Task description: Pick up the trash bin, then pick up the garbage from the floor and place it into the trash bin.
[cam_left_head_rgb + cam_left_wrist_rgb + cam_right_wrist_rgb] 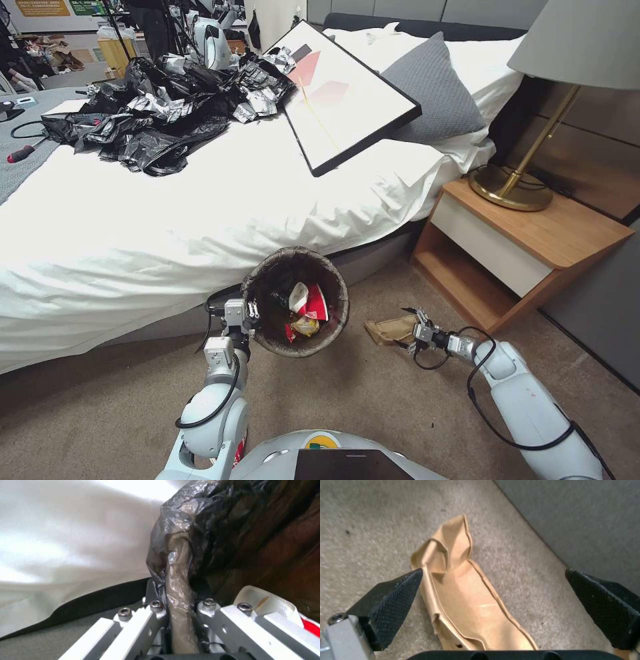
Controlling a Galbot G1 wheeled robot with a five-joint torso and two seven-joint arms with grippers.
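Currently my left gripper (249,312) is clamped on the bin (295,310) rim, holding it beside the bed (133,220); wrappers inside. Right gripper (408,328) gapes wide around the paper bag (390,329) on the carpet (373,393).

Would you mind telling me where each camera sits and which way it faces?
Head view: on the head, looking down at the carpet beside the bed; both arms show, with the left gripper and right gripper.
Left wrist view: along the fingers, shut on the trash bin rim.
Right wrist view: down between open fingers at the brown paper bag.
Shared: head and right wrist views both show the bag.
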